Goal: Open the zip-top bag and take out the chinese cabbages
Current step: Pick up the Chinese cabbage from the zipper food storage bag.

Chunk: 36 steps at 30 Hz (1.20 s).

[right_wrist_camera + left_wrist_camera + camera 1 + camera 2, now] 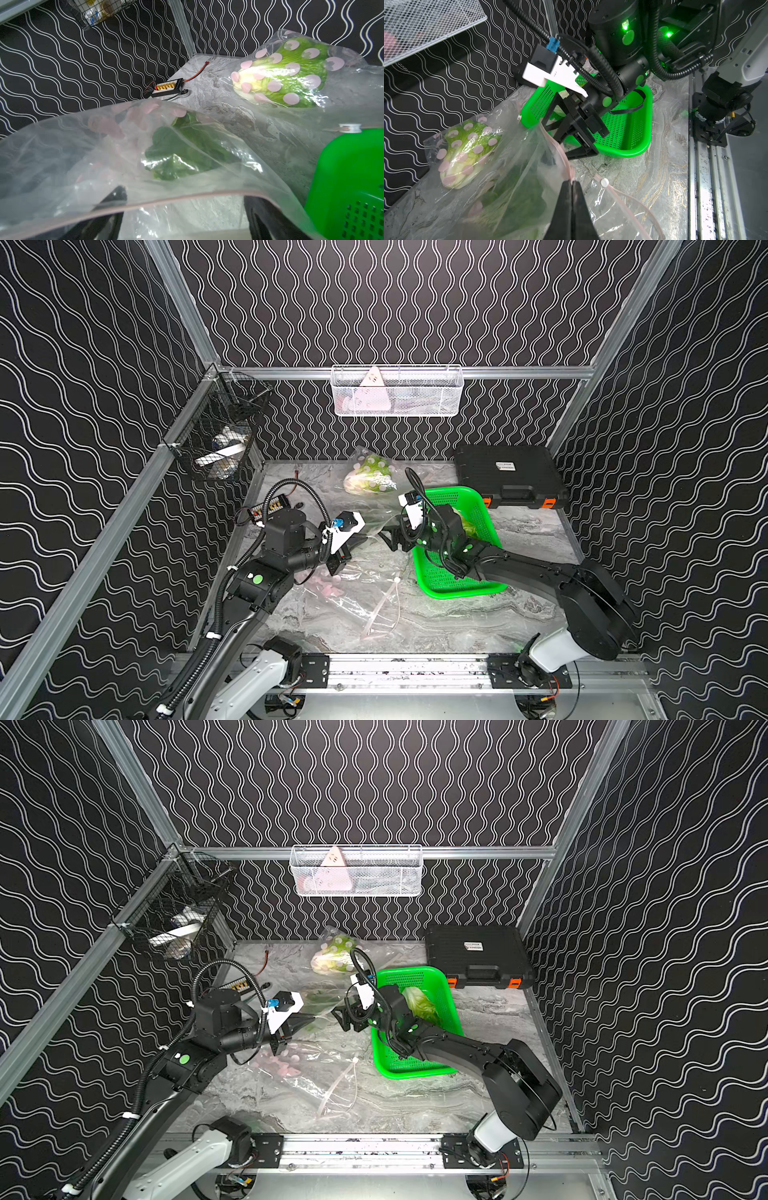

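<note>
The right gripper is seen with its jaws spread wide. Nothing is held. Only the slack lip of the zip-top bag is draped across its fingers in the right wrist view. The left gripper is closed tight on the bag's pink zip strip, so the mouth is held up and open toward the right gripper.

Just inside the mouth, the near cabbage lies straight ahead of the right gripper, toward the back left corner of the counter. It looks dark through the film. Its long axis cannot be read with confidence through the creases, though it seems to run roughly along the line of approach.

Beyond it, in a separate bag of its own and close to the back edge, the far cabbage is seen more clearly. Its long axis lies crosswise to that line, with the white base turned toward the left edge of the counter. A third cabbage is already out, resting in the green basket beside the right arm.

Of the chinese cabbages, one is thus left inside the held bag and another in a separate bag. The right gripper is judged the nearer and the only free one. The coming reach is judged to go in through the mouth toward the back left corner, with the near cabbage met first.
</note>
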Available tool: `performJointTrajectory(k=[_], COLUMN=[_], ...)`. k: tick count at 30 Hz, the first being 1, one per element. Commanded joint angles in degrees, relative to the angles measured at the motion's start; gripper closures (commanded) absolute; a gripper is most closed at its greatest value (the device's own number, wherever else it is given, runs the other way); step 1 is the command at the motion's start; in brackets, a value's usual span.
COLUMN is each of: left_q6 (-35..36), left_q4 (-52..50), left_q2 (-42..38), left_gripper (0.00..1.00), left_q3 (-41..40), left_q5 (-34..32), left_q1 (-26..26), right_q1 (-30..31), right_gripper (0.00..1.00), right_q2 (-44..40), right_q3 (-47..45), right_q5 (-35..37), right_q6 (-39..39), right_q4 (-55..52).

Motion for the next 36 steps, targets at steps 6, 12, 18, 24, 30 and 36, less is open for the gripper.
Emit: performJointTrajectory(k=[6, 12, 18, 24, 30, 36], left_q6=[-7.4, -9.6, -9.6, -9.4, -12.9, -21.1], left_q4=[11.3, 13.2, 13.1, 11.7, 14.0, 12.6], left_q2=[-0.5, -0.2, 0.6, 2.1, 2.8, 9.3], left_gripper=[1.0, 1.0, 1.0, 1.0, 0.77, 0.01], left_q3=[-5.8, -7.3, -7.2, -6.4, -6.7, -2.0], left_q5=[0.6, -0.6, 0.2, 2.4, -1.9, -18.2], left_q1=[0.1, 0.1, 0.1, 0.1, 0.0, 0.1], right_q1=[-3.5, -4.3, -4.3, -4.1, -4.0, -4.3], right_gripper=[0.37, 0.49, 0.49, 0.49, 0.46, 0.46], right_q2=[7.7, 9.4, 10.6, 10.8, 13.1, 18.0], right_q3=[1.7, 3.2, 5.3, 6.6, 7.9, 10.0], right_q5=[-7.6, -12.9, -19.4, -22.5, -17.1, -16.4], right_q6=[3.6, 0.2, -2.2, -3.7, -3.7, -4.5], right_q4=[5.9, 6.1, 4.8, 4.4, 4.1, 6.9])
